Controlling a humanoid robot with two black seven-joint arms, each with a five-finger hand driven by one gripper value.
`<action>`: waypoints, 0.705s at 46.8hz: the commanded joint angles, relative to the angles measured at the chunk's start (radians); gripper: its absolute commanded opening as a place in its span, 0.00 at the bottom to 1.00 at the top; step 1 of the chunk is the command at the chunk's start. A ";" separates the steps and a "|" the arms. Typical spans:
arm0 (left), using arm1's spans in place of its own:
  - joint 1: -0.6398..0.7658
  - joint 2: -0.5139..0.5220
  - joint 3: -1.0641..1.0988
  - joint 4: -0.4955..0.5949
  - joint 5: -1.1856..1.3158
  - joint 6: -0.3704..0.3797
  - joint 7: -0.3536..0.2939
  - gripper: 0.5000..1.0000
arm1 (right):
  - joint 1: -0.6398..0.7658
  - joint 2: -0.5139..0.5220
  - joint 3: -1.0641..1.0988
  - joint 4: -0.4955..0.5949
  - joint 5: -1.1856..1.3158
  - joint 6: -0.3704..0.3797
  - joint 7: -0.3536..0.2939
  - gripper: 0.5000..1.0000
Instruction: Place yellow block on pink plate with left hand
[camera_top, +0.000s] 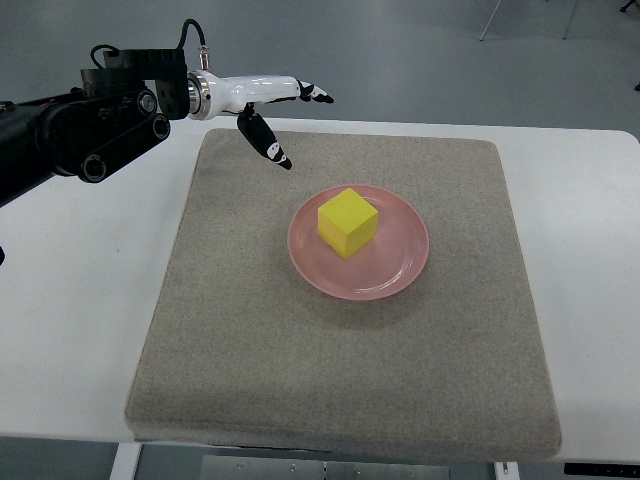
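The bright yellow cube-shaped block (348, 222) sits on the round pink plate (400, 270), slightly left of its centre. The plate rests on a grey-beige fabric mat (250, 330) covering the white table (70, 300). The white-and-black left hand (270, 105) hovers apart at the mat's far left corner, fingers spread and empty.

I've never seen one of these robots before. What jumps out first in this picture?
Brightest is the yellow block, sitting on the pink plate in the middle of a grey mat on a white table. Next, at upper left, the robot's left hand, white with black fingertips, hangs open over the mat's far corner, apart from the plate and holding nothing, on a bulky black arm reaching in from the left edge.
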 joint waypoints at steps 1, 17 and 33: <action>0.012 -0.005 0.003 0.058 -0.051 0.013 0.008 0.98 | 0.000 0.000 0.000 0.000 0.000 0.000 0.000 0.85; 0.058 -0.074 0.005 0.263 -0.279 0.131 0.034 0.98 | 0.000 0.000 0.000 0.000 0.000 0.000 0.000 0.85; 0.109 -0.128 0.003 0.273 -0.710 0.333 0.178 0.98 | 0.000 0.000 0.000 0.000 0.000 0.000 0.000 0.85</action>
